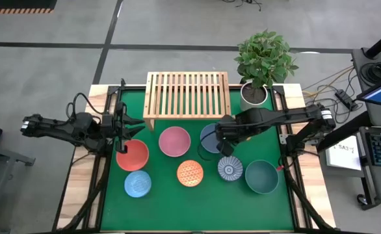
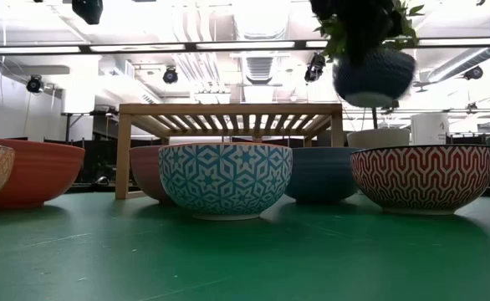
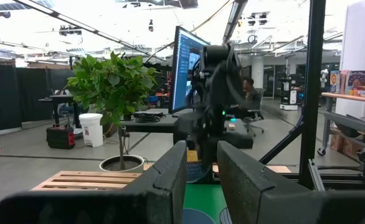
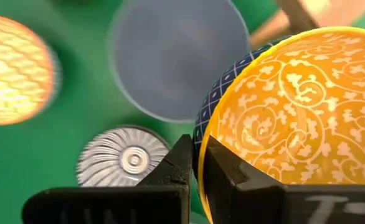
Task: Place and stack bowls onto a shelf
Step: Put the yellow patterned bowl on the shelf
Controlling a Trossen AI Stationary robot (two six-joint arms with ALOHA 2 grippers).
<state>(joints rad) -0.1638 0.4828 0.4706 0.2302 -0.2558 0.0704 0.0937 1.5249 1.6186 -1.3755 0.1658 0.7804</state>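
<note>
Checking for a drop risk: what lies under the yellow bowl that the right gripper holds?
The plain blue bowl and green mat show below the yellow bowl in the right gripper; whatever lies straight beneath is covered by it.

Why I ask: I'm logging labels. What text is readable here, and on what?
None reads in full.
Right gripper: white lettering starting "T", cut off.
Sheet: print too small.
Monitor: screen text blurred.
Left gripper: none.
</note>
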